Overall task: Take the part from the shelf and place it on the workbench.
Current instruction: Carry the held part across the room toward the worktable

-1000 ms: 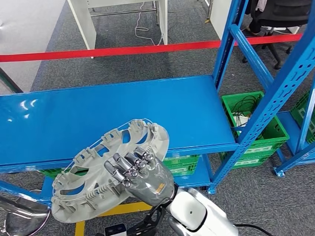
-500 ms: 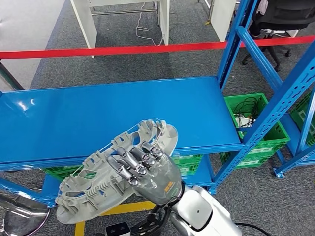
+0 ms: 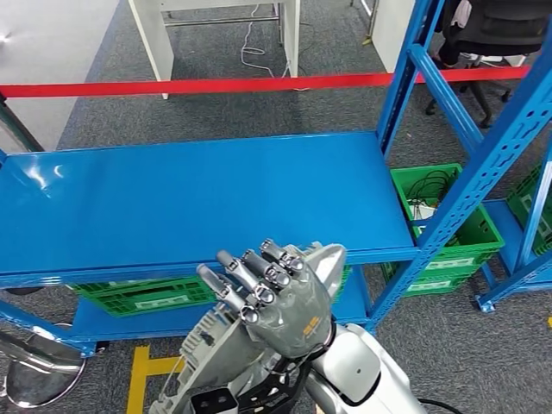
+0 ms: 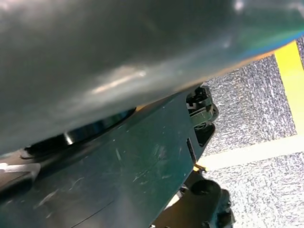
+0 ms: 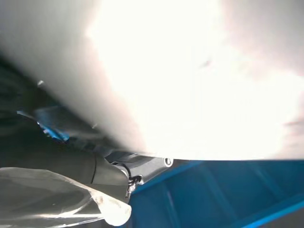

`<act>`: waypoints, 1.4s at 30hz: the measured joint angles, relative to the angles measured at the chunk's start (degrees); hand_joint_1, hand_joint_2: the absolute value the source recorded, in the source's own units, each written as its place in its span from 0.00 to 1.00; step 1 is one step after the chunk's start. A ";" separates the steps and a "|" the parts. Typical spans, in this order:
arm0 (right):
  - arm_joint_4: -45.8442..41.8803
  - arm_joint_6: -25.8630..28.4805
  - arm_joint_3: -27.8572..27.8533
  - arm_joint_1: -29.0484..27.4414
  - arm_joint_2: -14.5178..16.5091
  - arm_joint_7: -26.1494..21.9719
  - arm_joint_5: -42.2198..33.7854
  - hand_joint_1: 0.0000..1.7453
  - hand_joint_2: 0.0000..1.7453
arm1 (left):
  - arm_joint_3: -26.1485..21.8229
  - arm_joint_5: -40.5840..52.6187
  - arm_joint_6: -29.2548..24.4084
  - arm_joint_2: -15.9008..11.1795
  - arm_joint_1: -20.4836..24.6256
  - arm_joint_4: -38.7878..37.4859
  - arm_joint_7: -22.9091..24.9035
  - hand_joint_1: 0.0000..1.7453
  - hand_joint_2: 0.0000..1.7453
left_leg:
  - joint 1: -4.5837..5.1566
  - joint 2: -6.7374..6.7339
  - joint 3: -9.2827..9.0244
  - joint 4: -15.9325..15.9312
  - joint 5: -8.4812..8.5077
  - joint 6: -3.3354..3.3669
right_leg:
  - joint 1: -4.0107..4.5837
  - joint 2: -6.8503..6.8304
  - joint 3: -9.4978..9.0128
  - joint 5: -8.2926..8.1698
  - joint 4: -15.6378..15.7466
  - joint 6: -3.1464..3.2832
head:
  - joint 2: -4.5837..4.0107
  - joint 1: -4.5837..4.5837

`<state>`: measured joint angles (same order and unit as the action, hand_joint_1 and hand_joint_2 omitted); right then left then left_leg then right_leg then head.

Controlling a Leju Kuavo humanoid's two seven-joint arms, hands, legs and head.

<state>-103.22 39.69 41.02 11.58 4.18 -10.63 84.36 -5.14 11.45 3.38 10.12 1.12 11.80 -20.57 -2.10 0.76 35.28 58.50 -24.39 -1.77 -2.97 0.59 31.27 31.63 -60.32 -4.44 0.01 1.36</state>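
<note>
Head view: the part (image 3: 215,354), a grey moulded plastic disc with ribs and cut-outs like a wheel cover, sits low and near, in front of the blue shelf (image 3: 195,207) and already clear of it. I have it in the right hand (image 3: 277,297), whose fingers (image 3: 244,274) lie curled over its upper face close to the far rim, which shows past the hand toward the right. It tilts down to the near left.

Handling judgement: thin plastic, so light, fairly stiff across the ribs but able to flex at the rim; the smooth outer face may be slippery. I would take hold at a spoke or cut-out edge, where fingers can hook through, not on the bare rim.

Left wrist view: a dark curved surface lies close to the camera; I cannot tell the left hand's state. Green crates (image 3: 449,224) stand under the shelf, on grey carpet.
</note>
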 joint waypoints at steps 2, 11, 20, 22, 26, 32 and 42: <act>-0.15 -0.01 -0.26 -0.19 0.18 -0.10 -0.02 1.00 1.00 | -0.20 0.02 0.01 -0.11 0.03 0.00 0.00 0.00 0.00 | 0.22 0.12 0.78 0.69 0.39 -0.73 | 0.18 0.33 0.54 -0.14 -0.51 1.48 | 0.01 0.03; -0.20 -0.02 -0.93 -0.56 0.85 -0.84 -0.27 1.00 1.00 | -0.39 0.07 0.07 -0.08 0.03 0.00 0.07 0.00 0.00 | 1.11 -0.10 3.61 16.31 -11.24 0.29 | 2.05 -1.13 4.56 -3.13 -1.13 4.92 | -0.01 -1.39; -1.10 -0.02 -1.89 -0.79 1.41 -1.36 -0.41 1.00 1.00 | -0.40 0.37 0.24 0.28 -0.23 0.00 0.18 0.00 0.00 | 2.93 -0.50 -5.83 -0.85 -5.24 3.60 | 2.66 -1.11 6.87 -5.40 -0.57 3.43 | -0.01 -0.98; -1.43 -0.02 -2.12 -0.91 1.44 -1.76 -0.45 1.00 1.00 | -0.40 0.37 0.23 0.41 -0.20 0.00 0.22 0.00 0.00 | 2.61 -0.75 -4.85 -1.50 -3.76 3.71 | 2.61 -0.82 8.08 -0.84 -4.20 2.95 | -0.01 -0.63; -2.00 -0.02 -3.16 -1.81 1.53 -3.59 -1.04 1.00 1.00 | -0.39 0.39 0.21 0.41 -0.14 0.00 0.28 0.00 0.00 | 2.62 -0.80 -1.70 -1.23 -1.47 3.71 | 2.34 -0.76 8.40 3.79 -13.95 2.10 | -0.01 -0.05; -2.90 -0.02 -4.78 -2.50 3.56 -7.93 -2.27 1.00 1.00 | -0.43 0.20 0.29 0.19 -0.15 0.00 -0.67 0.00 0.00 | 2.63 -0.80 1.91 0.59 0.85 2.24 | 2.32 -0.42 -4.04 1.32 1.84 2.35 | 0.01 1.04; -3.01 -0.04 -5.96 -2.92 5.51 -9.85 -2.58 1.00 1.00 | -0.42 0.77 -0.16 -0.37 -0.26 -0.02 -1.03 0.00 0.00 | 1.58 -0.72 3.19 15.64 -9.29 -0.23 | 2.10 -1.32 2.02 -3.41 1.90 5.01 | -0.01 0.60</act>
<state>-106.22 39.65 35.06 8.66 9.69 -20.49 81.78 -5.55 12.22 3.22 9.75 0.86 11.78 -21.60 -0.52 0.04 38.47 74.14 -33.69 -2.00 -0.87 -0.74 33.29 28.21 -58.41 0.57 0.00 1.96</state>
